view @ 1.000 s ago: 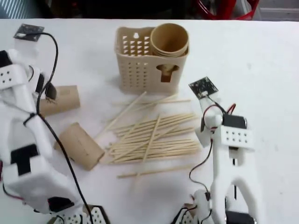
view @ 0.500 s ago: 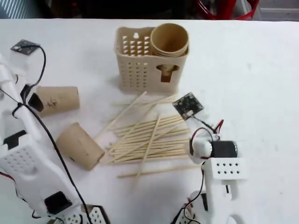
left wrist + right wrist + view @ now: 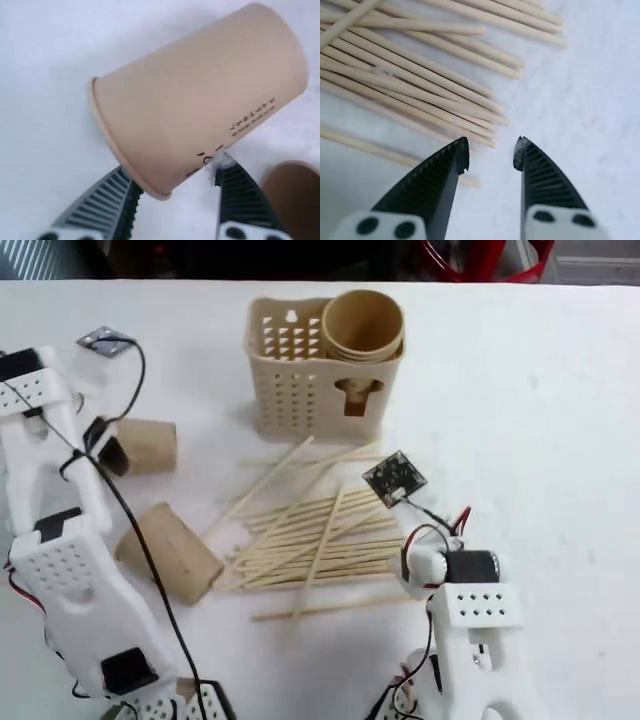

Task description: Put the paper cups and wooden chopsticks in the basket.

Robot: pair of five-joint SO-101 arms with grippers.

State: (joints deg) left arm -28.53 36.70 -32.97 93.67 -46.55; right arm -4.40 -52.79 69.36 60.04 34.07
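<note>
We've got L tool apart w/ paper cup on its side just ahead; R tool apart too, ends of chopsticks just ahead.

Sm. dark print on side of paper cup, too blurry to read.

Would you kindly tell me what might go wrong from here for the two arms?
1. The left gripper is open astride the rim end of the paper cup, which lies on its side. When the jaws close, it may roll away, slip out or get dented.
2. The right gripper hangs open over the ends of the loose chopsticks. A grasp there might catch only a few, which could droop or scatter the rest.
</note>
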